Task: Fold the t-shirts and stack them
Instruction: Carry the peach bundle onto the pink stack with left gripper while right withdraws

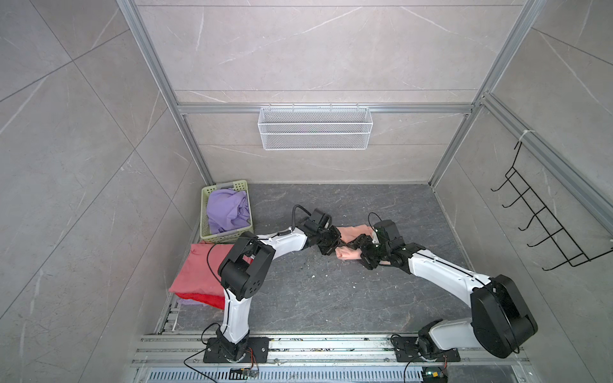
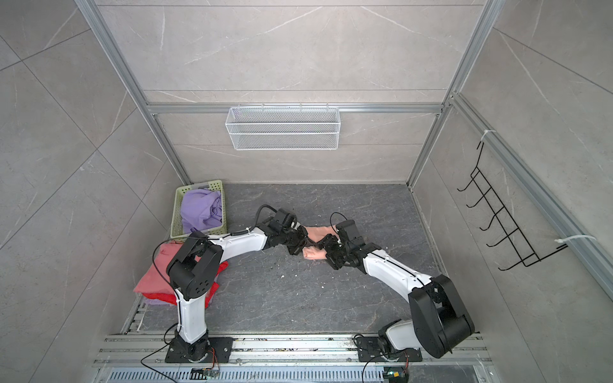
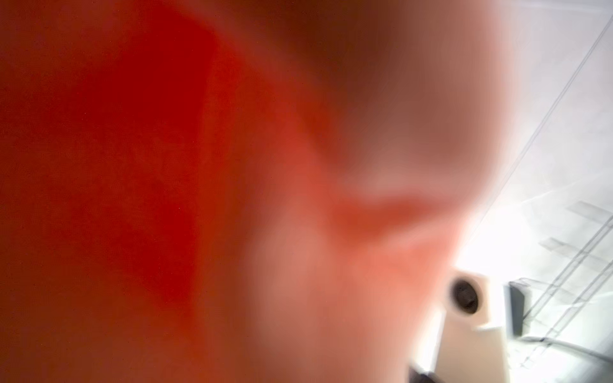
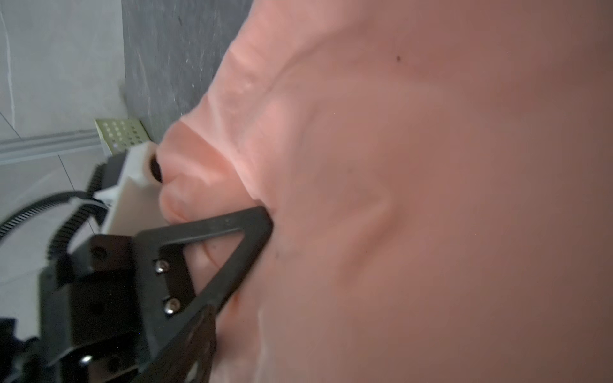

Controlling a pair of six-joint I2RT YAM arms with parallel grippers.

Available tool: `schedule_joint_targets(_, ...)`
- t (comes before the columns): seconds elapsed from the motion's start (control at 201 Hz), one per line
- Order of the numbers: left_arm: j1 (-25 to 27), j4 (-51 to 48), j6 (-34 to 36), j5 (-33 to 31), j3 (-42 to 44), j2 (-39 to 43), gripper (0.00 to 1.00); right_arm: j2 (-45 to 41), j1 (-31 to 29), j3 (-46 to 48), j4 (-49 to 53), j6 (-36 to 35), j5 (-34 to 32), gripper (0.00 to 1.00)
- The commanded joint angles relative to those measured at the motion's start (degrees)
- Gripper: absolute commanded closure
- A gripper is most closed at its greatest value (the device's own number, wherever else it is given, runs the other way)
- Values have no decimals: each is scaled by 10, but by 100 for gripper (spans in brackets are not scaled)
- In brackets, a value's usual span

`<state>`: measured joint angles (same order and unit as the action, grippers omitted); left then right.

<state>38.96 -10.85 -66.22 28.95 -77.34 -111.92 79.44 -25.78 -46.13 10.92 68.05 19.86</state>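
Centrally, peach t-shirt (image 1: 347,254) pinched in left gripper (image 1: 337,246), right gripper (image 1: 355,243) beside, state unclear

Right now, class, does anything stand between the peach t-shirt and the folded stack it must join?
Yes. The left arm itself spans that route: its white forearm and black elbow hang between the peach t-shirt and the folded stack, the elbow over part of the stack. Nothing else visible blocks it.

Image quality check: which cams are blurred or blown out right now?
In both top views: sharp, evenly lit, only soft shadows. Left wrist view: peach-pink cotton t-shirt right up at the lens, fully defocused, background corner overexposed. Right wrist view: same shirt soft close up, dark grey marbled tabletop behind it sharper.
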Motion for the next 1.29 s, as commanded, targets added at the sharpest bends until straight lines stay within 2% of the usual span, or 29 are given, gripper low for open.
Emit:
schedule_joint_targets(0.0,-9,-303,236,-54,-74,42,100,-50,-1,-32,95,-65,14,15)
schedule_joint_targets(0.095,-8,-448,329,-146,-116,46,100,-87,-2,-41,141,-75,-11,10)
schedule_joint_targets(0.209,-7,-568,386,-277,-145,57,100,-105,1,-67,180,-83,-63,7)
schedule_joint_targets(0.324,-7,-618,407,-377,-149,86,100,-91,8,-106,195,-94,-88,7)
schedule_joint_targets(0.498,-9,-652,415,-474,-138,160,100,-36,33,-165,193,-129,-80,6)
schedule_joint_targets(0.737,-29,-755,419,-489,-150,277,100,28,56,-202,163,-119,-75,6)
schedule_joint_targets(0.926,-88,-779,424,-471,-111,360,100,80,66,-245,169,-121,-71,6)
schedule_joint_targets(1.051,-124,-789,441,-438,-113,383,100,108,70,-271,169,-121,-67,7)
schedule_joint_targets(1.16,-142,-824,453,-457,-112,394,100,123,71,-285,173,-121,-67,6)
schedule_joint_targets(1.22,-164,-807,475,-428,-112,408,100,127,73,-286,174,-121,-67,7)
schedule_joint_targets(1.289,-181,-800,485,-434,-111,416,100,132,75,-290,173,-121,-65,6)
